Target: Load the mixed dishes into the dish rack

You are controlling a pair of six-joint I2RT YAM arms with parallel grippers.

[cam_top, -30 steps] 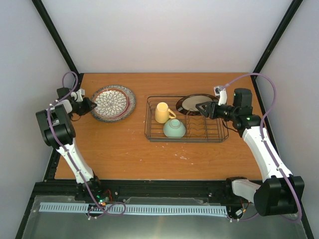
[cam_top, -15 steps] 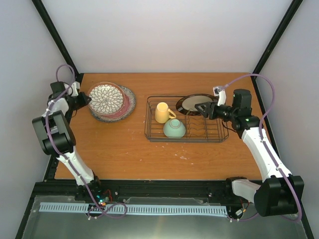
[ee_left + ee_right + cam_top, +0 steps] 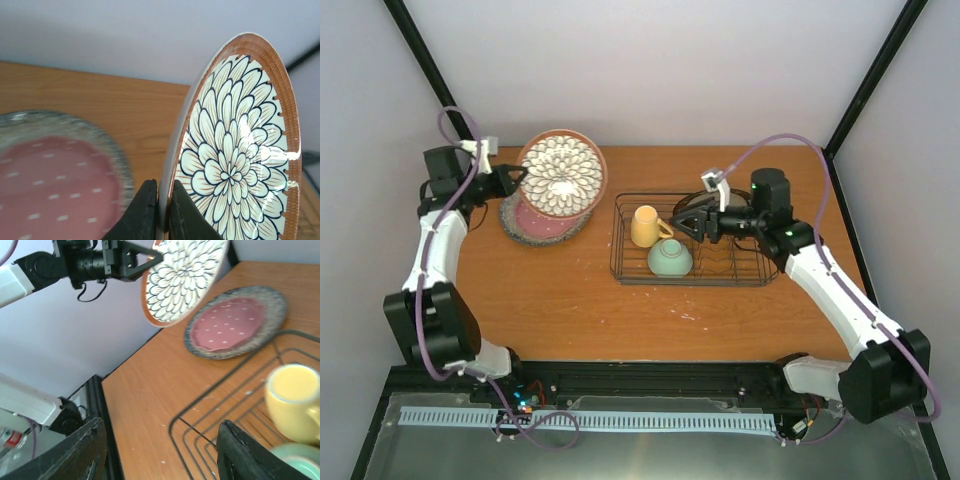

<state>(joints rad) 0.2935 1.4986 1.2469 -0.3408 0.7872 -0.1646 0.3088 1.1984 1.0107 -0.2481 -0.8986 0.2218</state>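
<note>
The left gripper (image 3: 520, 175) is pinching the brown petal plate (image 3: 560, 172) by its rim, one finger on the patterned face and one on the back. The plate is hanging in the air well to the left of the rack (image 3: 760, 275), tilted with its pattern turned toward the rack. It is directly above the pink plate (image 3: 525, 222), which is lying on a larger grey plate on that same left side. In the rack's left end the yellow mug (image 3: 644, 226) is standing, and the green bowl (image 3: 670, 258) is sitting just in front of it. The right gripper (image 3: 680, 222) is hovering over the rack beside the mug, fingers spread wide and carrying nothing.

The brown plate is looking like glazed ceramic: stiff, fairly heavy for a single rim pinch, slick under the pads, and liable to chip on the wire. With all its weight hanging off one point, it is probably wanting to swing or slide. A deep bite on the rim and a slow carry are therefore seeming wise, lowering it on edge between the prongs to the right of the bowl. The pink plate is lying low, so it is likely needing a finger worked under its lip.
</note>
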